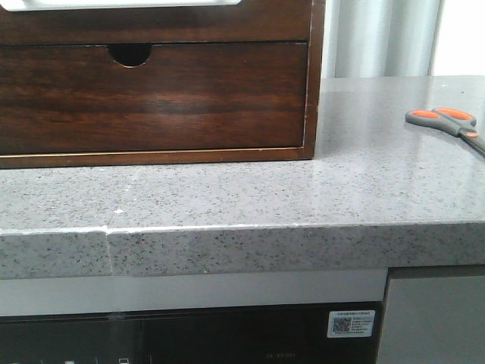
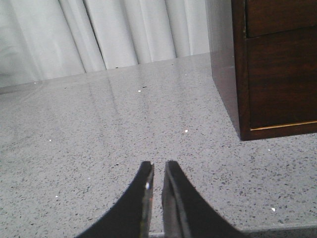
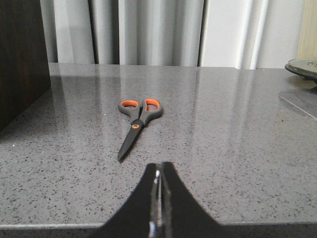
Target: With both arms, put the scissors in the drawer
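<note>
The scissors (image 1: 447,121), grey handles with orange lining, lie flat at the far right of the grey stone counter (image 1: 303,189). In the right wrist view the scissors (image 3: 136,121) lie ahead of my right gripper (image 3: 159,166), blade tips toward it and a short way off. That gripper is shut and empty. The drawer (image 1: 151,24) shows only as a dark wood band under a white strip at the top of the front view. My left gripper (image 2: 158,166) is shut but for a thin slit, empty, low over bare counter beside the cabinet's side (image 2: 237,74). Neither gripper shows in the front view.
A lower wooden front with a half-round notch (image 1: 130,53) fills the cabinet below the drawer. A round metal object (image 3: 303,67) sits at the counter's far right. Curtains hang behind. The counter's front edge (image 1: 242,243) runs just under both grippers.
</note>
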`<state>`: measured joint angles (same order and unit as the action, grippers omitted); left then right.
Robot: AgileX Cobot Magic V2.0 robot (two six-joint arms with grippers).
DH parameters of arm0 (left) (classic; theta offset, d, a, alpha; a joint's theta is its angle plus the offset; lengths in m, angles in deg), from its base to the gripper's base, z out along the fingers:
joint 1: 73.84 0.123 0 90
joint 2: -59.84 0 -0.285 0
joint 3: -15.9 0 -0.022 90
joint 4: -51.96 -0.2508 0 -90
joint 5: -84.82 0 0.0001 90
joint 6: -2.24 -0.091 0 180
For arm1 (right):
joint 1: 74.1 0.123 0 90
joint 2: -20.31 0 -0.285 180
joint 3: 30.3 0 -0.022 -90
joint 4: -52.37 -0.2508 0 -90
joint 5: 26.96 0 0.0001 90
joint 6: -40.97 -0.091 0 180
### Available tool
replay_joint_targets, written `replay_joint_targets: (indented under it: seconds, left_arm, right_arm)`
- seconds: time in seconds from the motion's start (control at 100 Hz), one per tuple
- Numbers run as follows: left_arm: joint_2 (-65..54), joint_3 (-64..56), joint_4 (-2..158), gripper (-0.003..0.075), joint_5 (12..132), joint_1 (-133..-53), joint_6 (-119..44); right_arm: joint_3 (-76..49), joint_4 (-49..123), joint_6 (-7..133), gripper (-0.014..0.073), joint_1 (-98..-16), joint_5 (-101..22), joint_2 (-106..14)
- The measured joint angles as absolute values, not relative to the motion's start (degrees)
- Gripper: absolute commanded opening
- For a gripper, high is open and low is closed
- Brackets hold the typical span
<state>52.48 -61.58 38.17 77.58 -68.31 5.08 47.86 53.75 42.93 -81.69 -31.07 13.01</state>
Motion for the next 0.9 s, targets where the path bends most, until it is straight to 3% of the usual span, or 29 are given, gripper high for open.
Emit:
replay_joint_targets:
  seconds: [0.48,0.67,0.9]
  left_arm:
    - [52.48,-60.79,42.23,0.0003,79.76,-68.31,5.08]
    - [51.53,-52.95,42.71,0.0003,75.83,-68.31,5.08]
    - [42.28,-46.36,42.84,0.0003,75.15,-68.31,5.08]
  right_arm:
    - [47.86,51.84,42.93,-0.0106,-81.69,-31.11,13.01]
    - [43.45,51.22,42.93,-0.0106,-81.69,-35.92,11.72]
    - [34.77,51.03,42.93,-0.0106,-81.09,-41.21,3.15]
